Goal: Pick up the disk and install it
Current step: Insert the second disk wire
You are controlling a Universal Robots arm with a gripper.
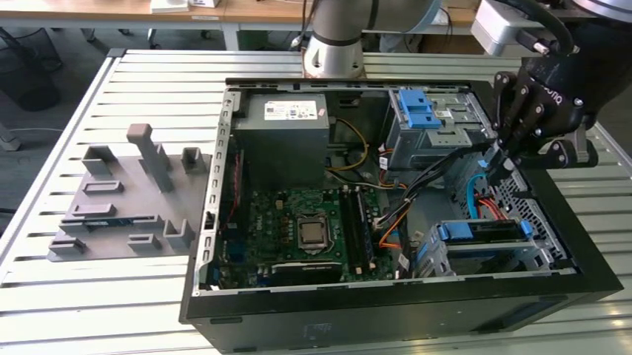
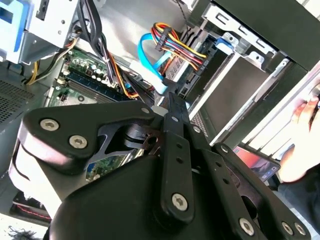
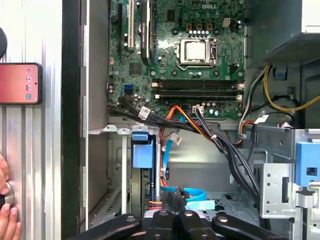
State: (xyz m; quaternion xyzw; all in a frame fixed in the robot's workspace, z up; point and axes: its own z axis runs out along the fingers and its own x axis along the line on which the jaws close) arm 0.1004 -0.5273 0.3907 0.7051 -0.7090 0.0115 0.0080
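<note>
Inside the open computer case (image 1: 212, 222), the claw (image 1: 502, 164) hangs closed, empty, above blue cables (image 1: 482, 176).

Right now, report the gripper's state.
Gripper: fingers closed together above the computer case, nothing visibly held.

The gripper (image 1: 504, 164) is showing matt black metal links with bright steel screw heads in the second wrist view. The disk (image 1: 481, 231) is sitting in glossy blue plastic. The computer case (image 1: 395, 318) is wearing smooth matt black paint outside and bare grey sheet metal inside. The motherboard (image 3: 177, 47) is gleaming green. The ribbed table (image 1: 89, 310) is looking like brushed aluminium, and the fixture tray (image 1: 123, 196) is appearing as matt grey plastic.
</note>
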